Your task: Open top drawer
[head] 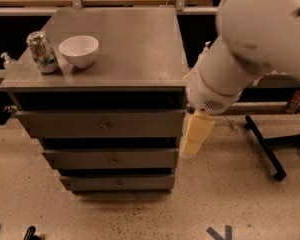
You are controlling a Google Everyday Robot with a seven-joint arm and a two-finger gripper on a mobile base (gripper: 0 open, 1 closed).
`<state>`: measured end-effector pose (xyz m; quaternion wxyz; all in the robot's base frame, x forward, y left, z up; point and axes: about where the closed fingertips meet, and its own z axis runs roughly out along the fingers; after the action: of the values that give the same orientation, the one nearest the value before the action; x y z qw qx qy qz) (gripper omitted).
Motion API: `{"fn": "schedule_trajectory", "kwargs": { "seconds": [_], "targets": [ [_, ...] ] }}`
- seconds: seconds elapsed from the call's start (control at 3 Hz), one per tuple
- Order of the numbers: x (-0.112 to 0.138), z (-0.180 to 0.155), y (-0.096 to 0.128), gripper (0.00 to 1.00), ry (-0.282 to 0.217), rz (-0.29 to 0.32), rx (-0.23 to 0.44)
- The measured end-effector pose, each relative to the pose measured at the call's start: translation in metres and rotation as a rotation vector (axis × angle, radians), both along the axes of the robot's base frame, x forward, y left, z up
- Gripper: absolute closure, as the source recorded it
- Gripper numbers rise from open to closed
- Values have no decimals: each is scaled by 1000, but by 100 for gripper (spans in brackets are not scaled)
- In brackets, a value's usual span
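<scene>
- A gray cabinet (pixel 140 49) fills the left and centre of the frame, with three drawer fronts stacked beneath its top.
- The top drawer (pixel 60 125), the widest, appears closed. Its small metal knob (pixel 104 125) sits at its middle.
- The cream-coloured gripper (pixel 191 145) hangs just beside the drawer's right end. It is open.
- It likely needs to move left, close on the knob, then pull straight outward.
- A can (pixel 42 51) and white bowl (pixel 79 50) on top favour a smooth pull.
</scene>
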<state>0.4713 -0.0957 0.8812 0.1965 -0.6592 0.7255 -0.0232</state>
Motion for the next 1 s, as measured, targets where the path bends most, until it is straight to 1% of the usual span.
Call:
{"fn": "schedule_trajectory", "kwargs": {
  "seconds": [0.33,0.67,1.0],
  "targets": [
    [12,-66,35,0,-19,84,-56],
    [28,-116,68,0,-86,175,-13],
    [27,-116,67,0,-85,175,-14]
  ]
}}
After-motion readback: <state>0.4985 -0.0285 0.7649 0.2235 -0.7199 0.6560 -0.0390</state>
